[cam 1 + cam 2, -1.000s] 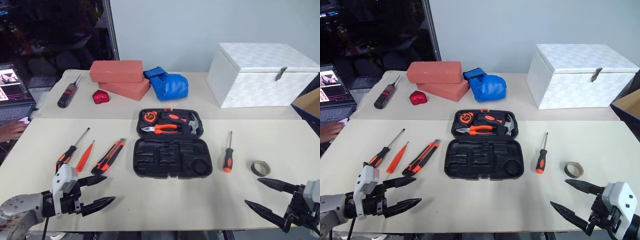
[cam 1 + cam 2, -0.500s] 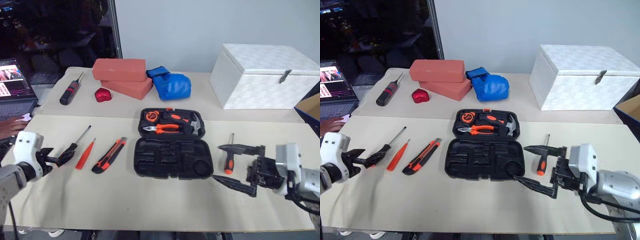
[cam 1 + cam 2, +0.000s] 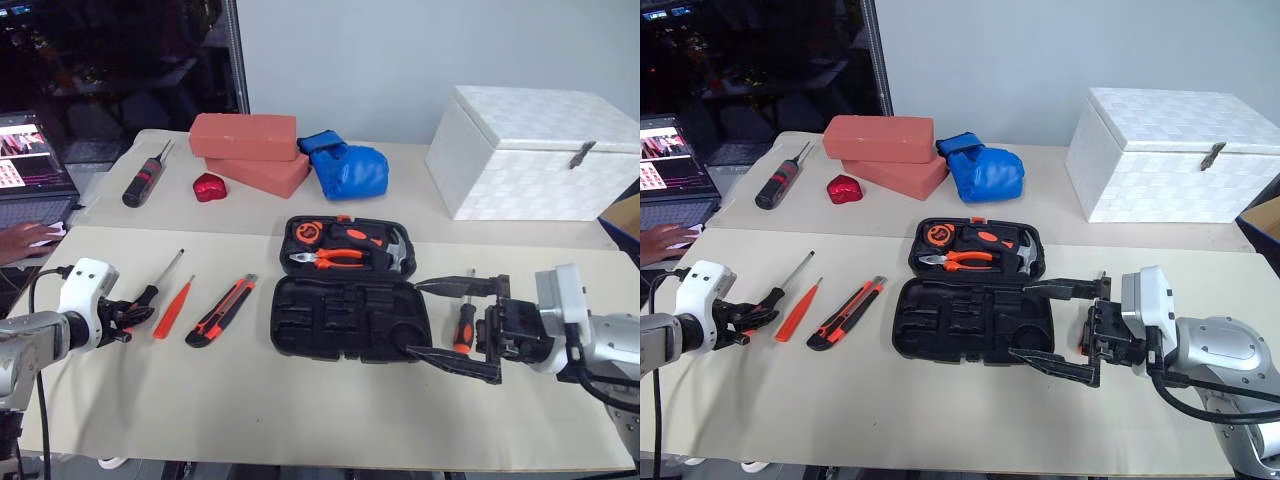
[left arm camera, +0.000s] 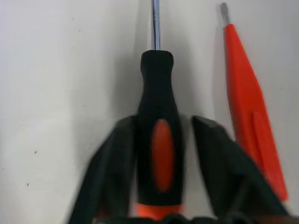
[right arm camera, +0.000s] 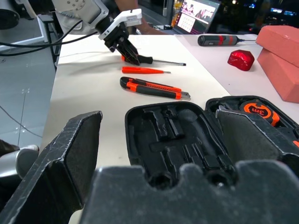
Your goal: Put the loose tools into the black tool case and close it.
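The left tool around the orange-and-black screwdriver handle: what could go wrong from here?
1. The left tool straddles the orange-and-black screwdriver near the handle's rear end, so the long shaft might tip down when lifted.
2. The thin all-orange driver lies close beside one finger and could be nudged.
3. The right tool stands open above the black plastic tool case and might bump it.

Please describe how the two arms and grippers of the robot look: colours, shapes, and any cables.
Each arm has a silver-grey metal forearm and a white block at the wrist. Black cables run along both arms. The left gripper and the right gripper each have two black, tapering, pointed fingers. The right wrist view shows their inner faces as flat and matt.
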Controlling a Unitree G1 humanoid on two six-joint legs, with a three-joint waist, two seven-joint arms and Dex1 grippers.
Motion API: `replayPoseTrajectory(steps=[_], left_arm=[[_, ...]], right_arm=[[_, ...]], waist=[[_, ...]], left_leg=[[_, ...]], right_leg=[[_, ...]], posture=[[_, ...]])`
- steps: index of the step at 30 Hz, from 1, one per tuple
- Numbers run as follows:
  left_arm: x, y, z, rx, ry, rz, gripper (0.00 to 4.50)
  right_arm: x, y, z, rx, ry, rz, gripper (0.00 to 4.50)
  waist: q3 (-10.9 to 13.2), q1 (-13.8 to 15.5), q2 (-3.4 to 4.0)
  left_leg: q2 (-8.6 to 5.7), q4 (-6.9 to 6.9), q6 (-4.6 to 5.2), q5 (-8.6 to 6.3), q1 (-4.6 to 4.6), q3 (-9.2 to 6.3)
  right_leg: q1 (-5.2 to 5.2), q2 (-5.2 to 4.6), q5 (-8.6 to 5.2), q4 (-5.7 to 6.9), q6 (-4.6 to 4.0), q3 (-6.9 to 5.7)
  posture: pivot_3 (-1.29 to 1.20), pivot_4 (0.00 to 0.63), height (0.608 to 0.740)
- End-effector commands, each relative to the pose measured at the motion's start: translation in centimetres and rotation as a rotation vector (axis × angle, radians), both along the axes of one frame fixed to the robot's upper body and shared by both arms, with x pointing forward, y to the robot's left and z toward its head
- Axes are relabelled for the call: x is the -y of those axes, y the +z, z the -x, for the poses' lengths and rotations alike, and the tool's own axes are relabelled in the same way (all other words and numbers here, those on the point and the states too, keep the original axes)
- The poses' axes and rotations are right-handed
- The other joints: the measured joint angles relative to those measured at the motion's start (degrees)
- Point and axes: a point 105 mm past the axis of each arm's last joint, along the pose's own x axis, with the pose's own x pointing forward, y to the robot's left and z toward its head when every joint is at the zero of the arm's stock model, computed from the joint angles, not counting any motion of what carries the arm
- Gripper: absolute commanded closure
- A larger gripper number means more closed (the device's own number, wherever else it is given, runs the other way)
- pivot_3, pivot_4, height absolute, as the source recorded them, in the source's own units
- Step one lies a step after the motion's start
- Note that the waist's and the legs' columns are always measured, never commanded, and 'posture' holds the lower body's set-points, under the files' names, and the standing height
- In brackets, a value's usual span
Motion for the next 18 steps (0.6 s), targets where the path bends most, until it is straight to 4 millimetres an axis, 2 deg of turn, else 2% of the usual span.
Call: replayPoseTrajectory(steps=[1,3,6,9,11,13,18], left_arm=[[0.8,3.6,-0.8,0.146,-0.060,0.010,3.63],[1.3,4.7,-0.9,0.190,-0.095,0.020,3.63],[4.7,8.5,-1.1,0.316,-0.290,0.043,3.63],[8.2,10.1,-1.4,0.369,-0.457,0.037,3.63],[11.2,10.3,-1.4,0.364,-0.607,0.034,3.63],[14.6,9.7,-1.1,0.313,-0.800,0.030,3.63],[18.9,8.3,-2.9,0.284,-1.029,-0.097,3.63]], right_arm=[[-0.5,0.8,0.5,0.031,0.019,-0.022,0.00],[-0.5,0.9,0.4,0.030,0.012,-0.029,0.00],[0.1,0.8,0.3,0.026,-0.029,-0.037,0.00],[0.8,0.3,0.4,0.019,-0.083,-0.027,0.00],[1.7,-0.3,0.6,0.002,-0.141,-0.007,0.00],[3.4,-1.3,1.0,-0.043,-0.233,0.020,0.00],[7.6,-3.4,2.7,-0.130,-0.405,0.152,0.00]], waist=[[0.00,0.13,0.00],[0.00,0.23,0.00],[0.00,0.50,-0.02],[0.00,1.03,-0.03],[0.00,1.25,-0.03],[-0.01,1.50,-0.01],[-0.03,1.77,-0.02]], left_leg=[[0.00,0.00,0.00,0.00,0.00,0.00],[0.00,0.01,0.00,0.00,0.01,0.00],[0.00,0.01,0.00,0.01,0.00,0.00],[-0.03,0.04,0.00,0.01,-0.05,0.02],[-0.06,0.04,0.00,0.01,-0.06,0.02],[-0.06,0.04,0.00,0.01,-0.03,0.06],[-0.17,0.17,0.02,0.02,-0.11,-0.05]], right_leg=[[0.00,0.00,0.01,0.00,-0.01,0.00],[0.00,0.00,0.02,0.00,-0.02,0.00],[0.01,0.00,0.02,0.01,-0.02,0.00],[0.06,-0.02,0.00,-0.03,0.01,-0.02],[0.08,-0.02,-0.02,-0.03,0.06,0.00],[0.10,-0.02,-0.01,-0.01,0.14,0.04],[0.20,0.06,0.03,0.00,0.40,0.14]], posture=[[0.00,0.150,0.740],[0.00,0.150,0.740],[0.00,0.150,0.740],[0.00,0.150,0.740],[0.00,0.150,0.740],[0.00,0.150,0.740],[0.00,0.150,0.740]])
